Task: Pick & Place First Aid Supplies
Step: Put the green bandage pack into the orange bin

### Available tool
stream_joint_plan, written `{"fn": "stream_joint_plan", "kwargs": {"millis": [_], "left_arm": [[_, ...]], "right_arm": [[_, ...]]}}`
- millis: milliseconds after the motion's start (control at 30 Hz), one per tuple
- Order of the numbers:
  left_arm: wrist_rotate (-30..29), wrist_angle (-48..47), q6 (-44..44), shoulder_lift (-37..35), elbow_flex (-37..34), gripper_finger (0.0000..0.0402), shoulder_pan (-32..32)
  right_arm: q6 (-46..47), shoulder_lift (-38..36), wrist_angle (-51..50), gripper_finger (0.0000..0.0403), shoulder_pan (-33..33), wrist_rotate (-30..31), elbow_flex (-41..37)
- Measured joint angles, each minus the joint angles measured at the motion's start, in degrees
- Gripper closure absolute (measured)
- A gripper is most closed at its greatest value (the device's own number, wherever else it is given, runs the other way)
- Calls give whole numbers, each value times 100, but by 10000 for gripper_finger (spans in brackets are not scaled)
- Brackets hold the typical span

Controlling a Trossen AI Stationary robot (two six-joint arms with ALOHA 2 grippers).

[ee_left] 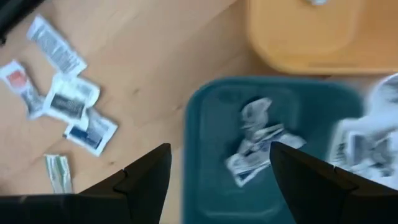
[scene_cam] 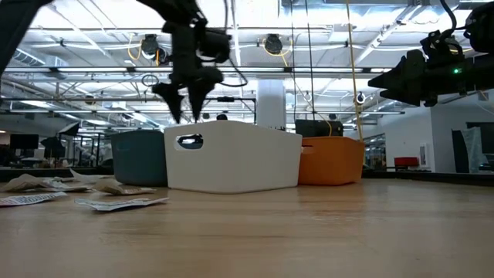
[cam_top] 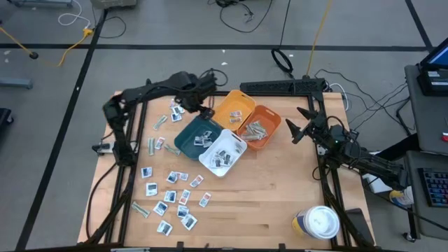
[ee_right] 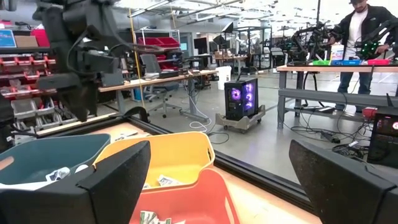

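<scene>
Illumination is bright and even, supplied by overhead ceiling lights [scene_cam: 266,42] visible in the low view. Shadows on the bench [cam_top: 266,189] are soft. The left wrist view is motion-blurred, smearing the teal bin [ee_left: 273,149]. The low view renders both arms as backlit silhouettes.

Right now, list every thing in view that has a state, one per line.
left gripper: open, empty, above the teal bin
right gripper: open, empty, raised at the table's right
teal bin: holds packets
white bin: holds packets
orange bin: holds strips
yellow bin: holds two packets
loose packets: scattered flat on the table
lidded tub: closed
</scene>
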Motion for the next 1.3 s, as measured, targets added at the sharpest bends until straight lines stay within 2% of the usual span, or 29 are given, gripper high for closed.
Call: {"fn": "stream_joint_plan", "kwargs": {"millis": [133,267,400,567,833,1033,1300], "left_arm": [[-28,273,1,-716,-1054,121,311],[-384,528,7,-1289,-1953,120,678],[-779,647,24,-1737,-2638,126,1078],[-927,805,279,-2101,-3221,137,1564],[-942,1165,332,-2179,-3648,152,1953],[-946,1687,393,-2063,-4055,162,2003],[-1337,1896,452,-1409,-4182,177,1997]], "right_arm": [[-2,0,0,25,0,0,-1],[-2,0,0,25,2,0,0],[-2,0,0,25,0,0,0],[-2,0,0,25,0,0,-2],[-2,0,0,25,0,0,-1],[-2,0,0,26,0,0,0],[-2,0,0,25,0,0,0]]}}
